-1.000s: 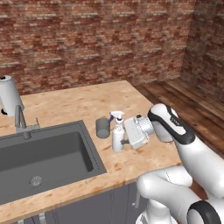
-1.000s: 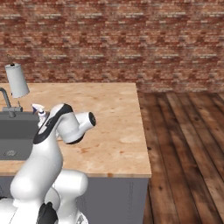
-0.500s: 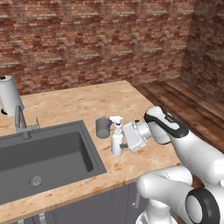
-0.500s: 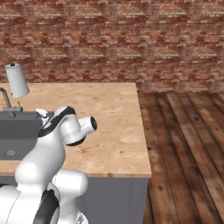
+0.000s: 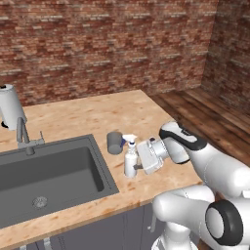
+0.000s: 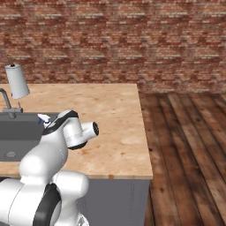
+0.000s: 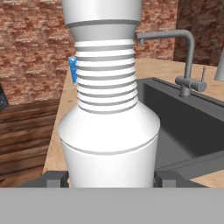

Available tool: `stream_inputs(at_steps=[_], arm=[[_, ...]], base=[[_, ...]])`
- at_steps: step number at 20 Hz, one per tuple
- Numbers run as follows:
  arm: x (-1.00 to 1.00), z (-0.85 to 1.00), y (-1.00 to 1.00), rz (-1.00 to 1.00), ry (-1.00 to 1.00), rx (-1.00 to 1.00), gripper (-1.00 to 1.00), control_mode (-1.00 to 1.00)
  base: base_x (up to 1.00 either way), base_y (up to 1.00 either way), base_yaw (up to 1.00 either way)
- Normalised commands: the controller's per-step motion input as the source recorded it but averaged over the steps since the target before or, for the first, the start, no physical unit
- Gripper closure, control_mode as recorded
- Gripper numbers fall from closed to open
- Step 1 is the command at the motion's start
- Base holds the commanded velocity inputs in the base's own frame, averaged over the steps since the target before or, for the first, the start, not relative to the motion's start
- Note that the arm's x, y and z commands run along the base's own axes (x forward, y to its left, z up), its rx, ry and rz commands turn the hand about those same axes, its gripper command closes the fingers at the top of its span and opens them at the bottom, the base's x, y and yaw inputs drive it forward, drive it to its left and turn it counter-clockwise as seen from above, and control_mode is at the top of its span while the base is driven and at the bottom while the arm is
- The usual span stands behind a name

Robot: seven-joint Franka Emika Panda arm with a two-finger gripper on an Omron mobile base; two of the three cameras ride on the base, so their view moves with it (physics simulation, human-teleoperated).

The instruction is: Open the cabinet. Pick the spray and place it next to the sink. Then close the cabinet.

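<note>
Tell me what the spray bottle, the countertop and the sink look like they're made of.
Spray bottle: smooth glossy white, probably plastic, with a ribbed neck and a blue nozzle part. Countertop: light wood, matte, speckled butcher-block grain. Sink: flat dark grey, uniform and dull, could be composite or coated metal; its look doesn't settle which.

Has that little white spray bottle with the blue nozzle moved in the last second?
Yes. The white spray bottle with the blue nozzle has shifted slightly toward the counter's front edge, away from the small grey cup.
</note>
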Motion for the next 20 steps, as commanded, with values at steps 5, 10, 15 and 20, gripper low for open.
stream_inputs(at_steps=[5,10,15,20], arm=[[0.00,-0.04,0.04,0.00,0.00,-0.01,1.00,-1.00],[0.00,-0.16,0.07,0.00,0.00,-0.02,1.00,-1.00],[0.00,-0.22,0.08,0.00,0.00,-0.03,1.00,-1.00],[0.00,-0.10,0.01,0.00,0.00,-0.01,1.00,-1.00]], base=[[0.00,0.00,0.00],[0.00,0.00,0.00],[0.00,0.00,0.00],[0.00,0.00,0.00]])
